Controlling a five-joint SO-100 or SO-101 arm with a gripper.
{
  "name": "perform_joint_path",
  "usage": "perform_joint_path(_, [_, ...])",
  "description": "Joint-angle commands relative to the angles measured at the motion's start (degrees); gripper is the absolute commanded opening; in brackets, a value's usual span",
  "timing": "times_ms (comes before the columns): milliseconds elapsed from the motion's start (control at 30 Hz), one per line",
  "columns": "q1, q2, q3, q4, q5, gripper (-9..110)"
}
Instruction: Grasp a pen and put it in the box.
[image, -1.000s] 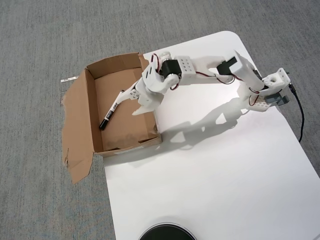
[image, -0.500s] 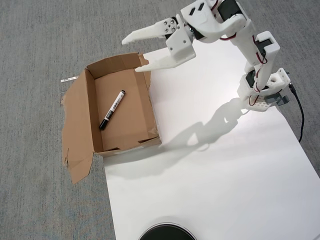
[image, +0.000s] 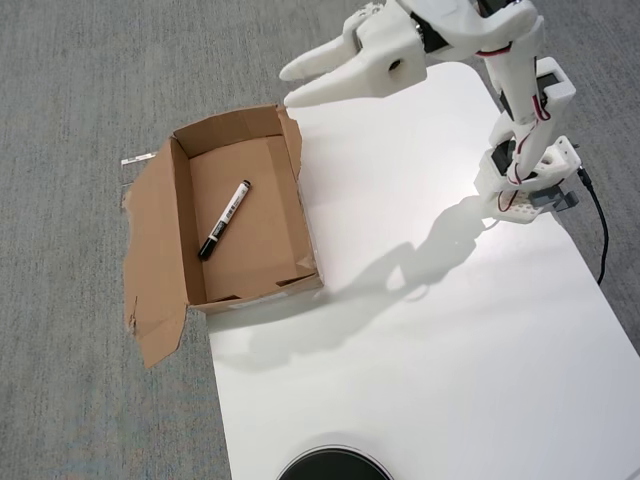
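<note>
Overhead view: the pen lies in the box, well apart from the empty, parted tool.

Floor: grey carpet, uniform short pile. White worktop with rounded corners occupies the right side. Lighting from above casts soft shadows across the worktop surface.

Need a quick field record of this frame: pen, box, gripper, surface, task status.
pen: slim white-barrelled marker with black cap, lying diagonally on the box floor, cap toward the lower left
box: brown corrugated cardboard box, open top, torn flap sticking out over the grey carpet
gripper: white two-finger gripper, raised beyond the box's far right corner, holding nothing, narrow gap between fingertips
surface: white table
task status: pen in box
</note>
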Motion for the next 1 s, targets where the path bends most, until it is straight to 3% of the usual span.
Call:
perform_joint_path(0, [0.2, 3.1, -0.8, 0.1, 22.1, 21])
perform_joint_path(167, [0.2, 4.2, -0.8, 0.5, 42.4, 21])
perform_joint_path(367, [0.2, 8.5, -0.8, 12.1, 54.1, 21])
perform_joint_path(667, [0.3, 16.3, -0.7, 36.2, 57.6, 21])
perform_joint_path(967, [0.4, 20.0, 6.6, 38.6, 57.6, 21])
